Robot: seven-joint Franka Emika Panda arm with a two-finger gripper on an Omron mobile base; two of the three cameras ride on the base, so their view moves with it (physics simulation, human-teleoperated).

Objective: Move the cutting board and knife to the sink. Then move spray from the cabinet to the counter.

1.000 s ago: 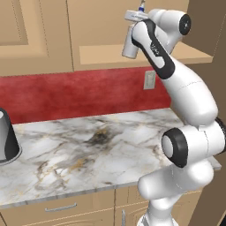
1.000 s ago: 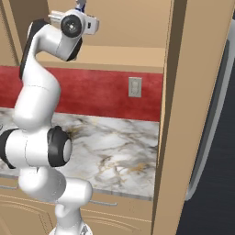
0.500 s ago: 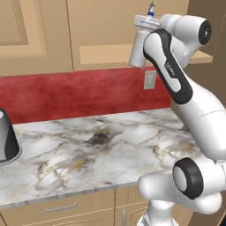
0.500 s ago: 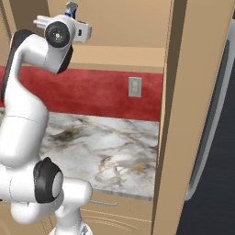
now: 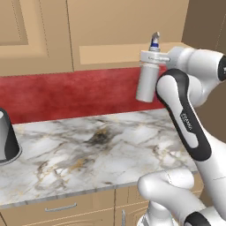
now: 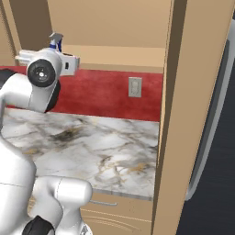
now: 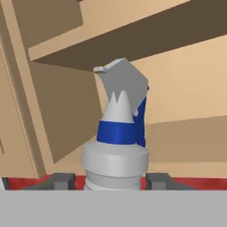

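Light tan wooden wall cabinet point(image 5: 110, 31) hangs above a red backsplash point(image 5: 70, 95) and a long white-grey marble countertop point(image 5: 88, 150). Held aloft near the cabinet's ledge, the slim grey spray bottle with blue nozzle point(image 5: 148, 77) sits clamped in the robot's hand point(image 7: 114, 181). Judging by this, setting it down remains.

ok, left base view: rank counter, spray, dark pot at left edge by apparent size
1. counter, by far the largest.
2. spray, held upright in the gripper.
3. dark pot, cut off by the frame edge; close to the spray in apparent size, so this order is unsure.
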